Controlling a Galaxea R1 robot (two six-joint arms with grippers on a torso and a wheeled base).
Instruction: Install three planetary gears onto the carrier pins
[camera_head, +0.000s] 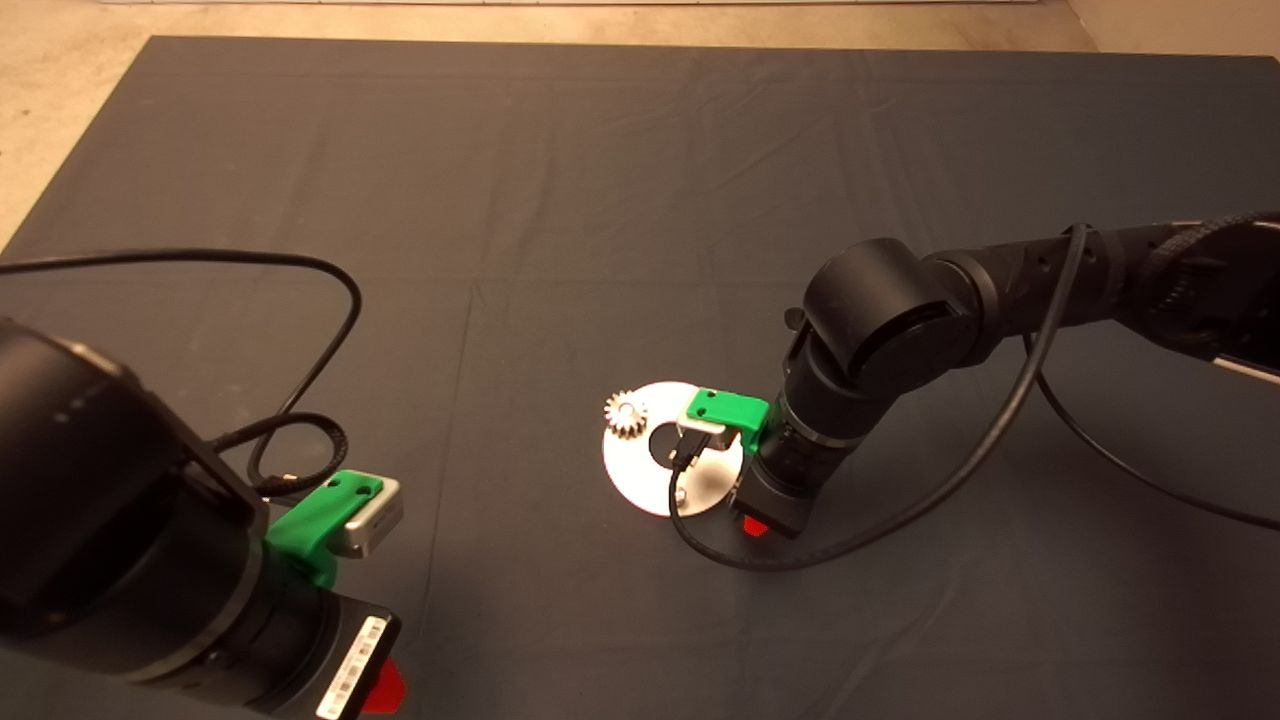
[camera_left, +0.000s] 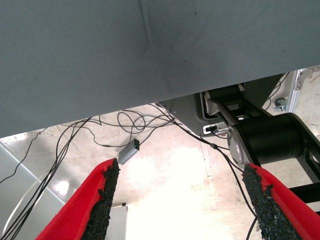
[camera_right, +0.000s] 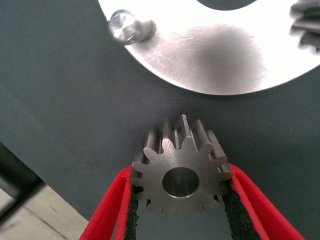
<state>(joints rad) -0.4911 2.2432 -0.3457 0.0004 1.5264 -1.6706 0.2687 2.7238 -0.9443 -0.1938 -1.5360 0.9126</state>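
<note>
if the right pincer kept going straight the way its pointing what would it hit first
Probably the dark mat: the right pincer, shut on a gear, points down just short of the white disc. Its bare pin stands farther ahead; depth is unclear.

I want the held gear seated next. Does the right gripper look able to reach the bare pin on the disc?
Probably yes: the right gripper, shut on a gear, hangs close beside the bare pin, with nothing between them.

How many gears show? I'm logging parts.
2: one gear seated at the white disc's far-left rim; another gear gripped in the right tool. Others may be hidden.
</note>
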